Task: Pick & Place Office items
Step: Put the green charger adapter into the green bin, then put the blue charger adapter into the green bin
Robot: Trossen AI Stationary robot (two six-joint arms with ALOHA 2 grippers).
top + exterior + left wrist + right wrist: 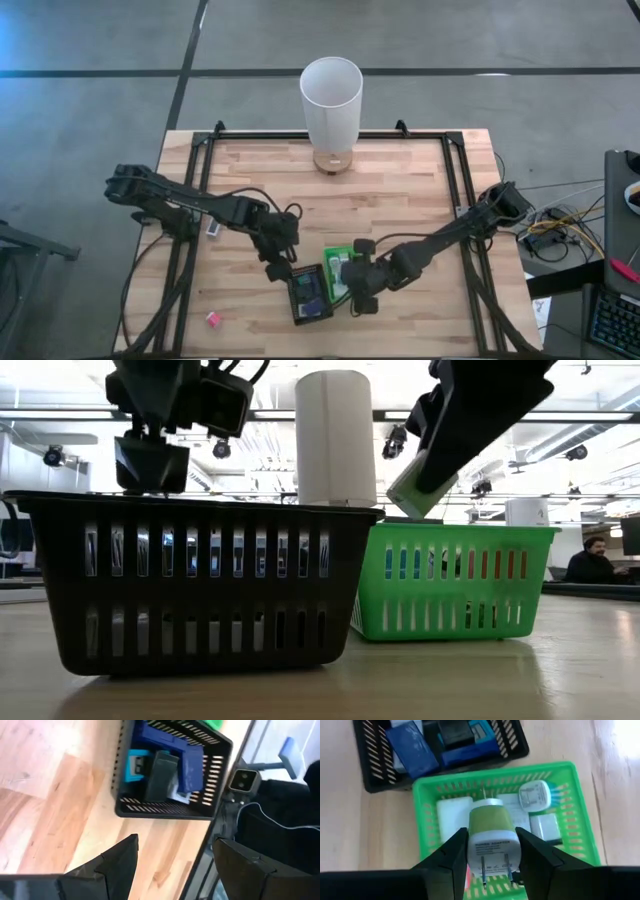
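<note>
R pincer point(490, 865) pinches a white-green plug adapter point(491, 837) over the green tray point(580, 820), approx 6 o'clock on the surface point(400, 190). Best lower inside the walls, release onto a free spot. L pincer point(175, 865) spread, empty, beside the black tray point(220, 765).

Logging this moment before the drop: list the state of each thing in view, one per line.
Right claw: shut on the power adapter, above the green basket.
Power adapter: held, prongs visible, not yet released.
Left claw: open, empty, above the table beside the black basket.
Green basket: upright, holding white items.
Black basket: upright, holding blue, teal and dark items.
White cylinder: standing upright.
Pink item: loose on the table.
</note>
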